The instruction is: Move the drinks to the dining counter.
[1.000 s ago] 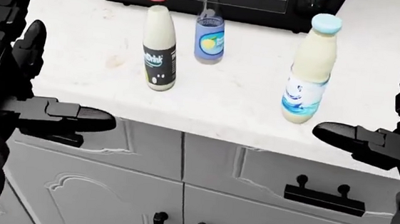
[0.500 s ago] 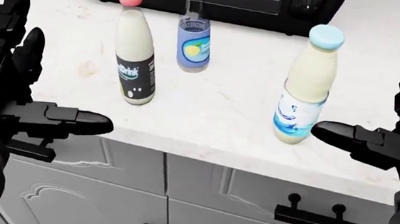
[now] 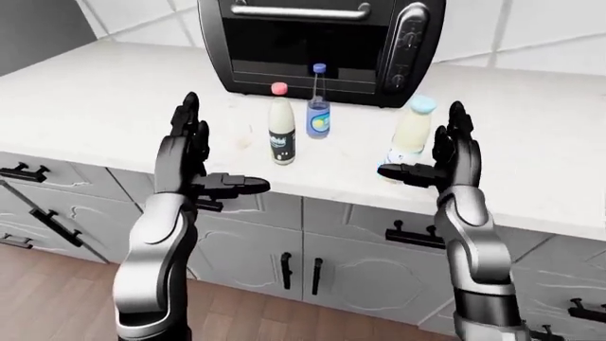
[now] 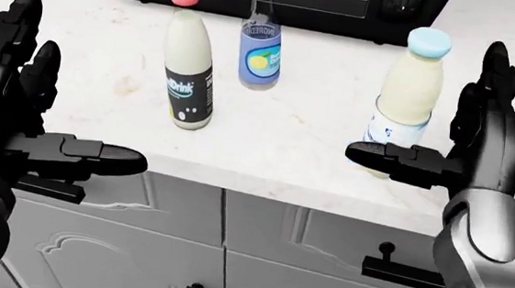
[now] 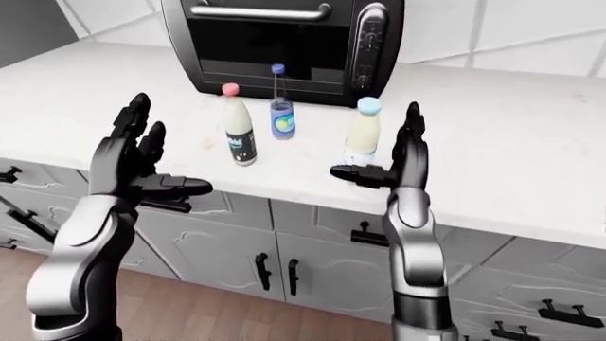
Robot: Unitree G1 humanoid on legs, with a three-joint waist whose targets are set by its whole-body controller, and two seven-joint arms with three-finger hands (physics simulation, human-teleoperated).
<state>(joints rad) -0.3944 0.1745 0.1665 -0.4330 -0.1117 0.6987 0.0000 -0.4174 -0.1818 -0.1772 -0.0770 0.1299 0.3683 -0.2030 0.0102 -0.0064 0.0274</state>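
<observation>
Right hand [image 4: 465,143] is spread wide open, upright fingers [image 4: 493,80] just right of the blue-capped milk bottle [image 4: 407,94], thumb poking across in front of its lower part, nothing gripped. That bottle stands close to the worktop [image 4: 294,143] edge, so there's little margin on the near side. Left hand [image 4: 20,118] is open too, fingers up, thumb pointing right, hanging out past the worktop edge over the cabinet doors [image 4: 176,241]. Up and right of that thumb is the pink-capped bottle [image 4: 188,59], and beyond it the slim blue bottle [image 4: 260,44] right by the black oven [image 3: 322,46]. There's plenty of bare worktop between the bottles.
</observation>
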